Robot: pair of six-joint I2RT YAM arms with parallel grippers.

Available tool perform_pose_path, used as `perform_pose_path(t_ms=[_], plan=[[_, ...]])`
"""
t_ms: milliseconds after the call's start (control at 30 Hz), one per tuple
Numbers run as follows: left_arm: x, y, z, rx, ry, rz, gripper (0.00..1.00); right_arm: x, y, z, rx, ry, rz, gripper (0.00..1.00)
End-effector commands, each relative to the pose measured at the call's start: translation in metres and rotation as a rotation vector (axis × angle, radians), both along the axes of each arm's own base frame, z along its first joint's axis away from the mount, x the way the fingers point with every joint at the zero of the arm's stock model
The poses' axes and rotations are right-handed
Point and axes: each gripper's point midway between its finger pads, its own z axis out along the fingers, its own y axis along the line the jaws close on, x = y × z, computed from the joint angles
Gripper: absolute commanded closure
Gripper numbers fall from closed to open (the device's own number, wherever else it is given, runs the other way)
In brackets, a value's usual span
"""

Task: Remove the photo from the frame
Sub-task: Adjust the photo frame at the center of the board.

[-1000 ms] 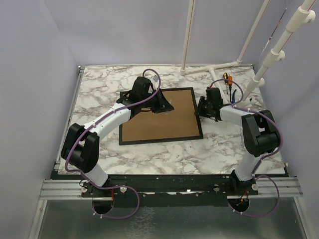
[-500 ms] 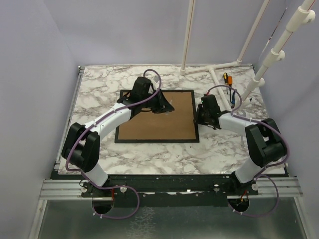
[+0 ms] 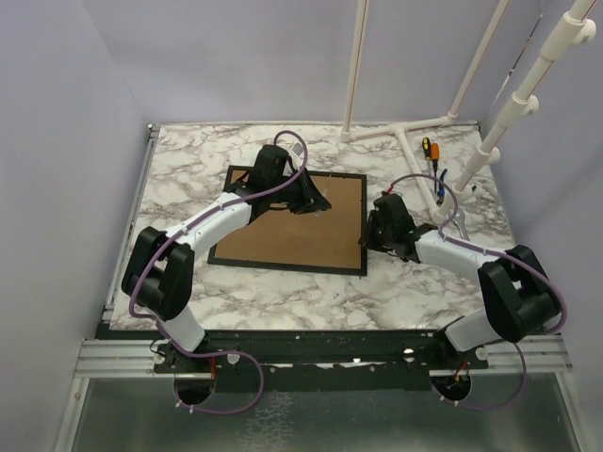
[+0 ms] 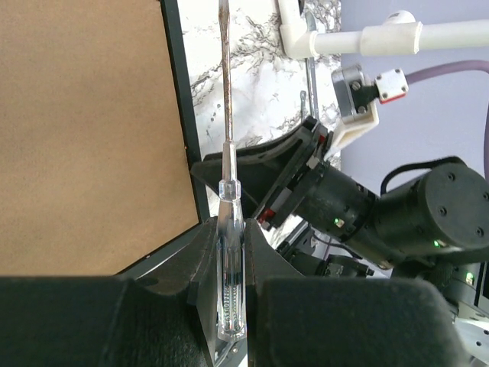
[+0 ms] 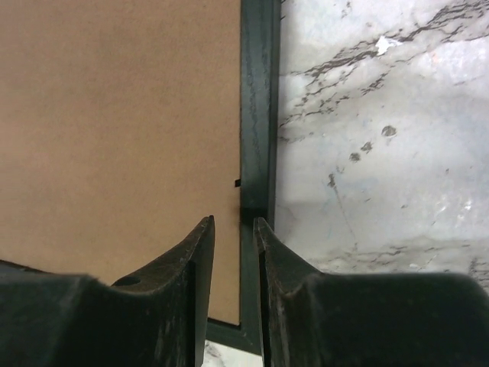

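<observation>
Looking at the frame [image 3: 292,231] lying face down near the middle of the marble counter [image 3: 188,160], brown backing board up, black border all round. No sign of the photo anywhere, so probably tucked under that board, inside the frame. Can't confirm from here.

Judging by the layout, very much the opening-up step: getting the back loose, not pulling the print yet. Got the left fingers [image 4: 183,267] clamped on the clear handle of a thin screwdriver [image 4: 226,153], shaft running just outside one of the black borders, tip cut off at the top of the wrist view. Got the right fingers [image 5: 191,260] parked over the right-hand border toward the near corner, part open with a clear gap between, one over the board, the other over the border's inner lip. Can't tell whether nipping anything or just pressing down. Tiny dark nick at the board edge just ahead of them, maybe a retaining tab, too small to call.

Next move, best guess: steady the frame with the right side, bring the screwdriver tip to a tab and lever gently, keeping the blade low so as not to gouge the board or skid the frame. Then lift the board and go for the print.

Also a spare tool with an orange handle [image 3: 426,148] at the back right, beside a white pipe stand [image 3: 405,132].
</observation>
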Motion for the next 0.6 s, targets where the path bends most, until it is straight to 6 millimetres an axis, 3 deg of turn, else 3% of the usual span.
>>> perform_pose_path(t_ms=[0, 300, 433, 567], plan=[[0.005, -0.007, 0.014, -0.029, -0.042, -0.032, 1.00, -0.011, 0.006, 0.010, 0.024, -0.017, -0.024, 0.72], [0.003, -0.011, 0.014, -0.029, -0.043, -0.033, 1.00, -0.034, 0.035, 0.017, 0.059, -0.019, 0.025, 0.69], [0.000, -0.014, 0.014, -0.027, -0.043, -0.036, 1.00, -0.035, 0.031, 0.021, 0.050, -0.029, 0.008, 0.62], [-0.001, -0.016, 0.014, -0.027, -0.041, -0.037, 1.00, -0.033, 0.020, 0.033, 0.029, -0.068, -0.029, 0.48]])
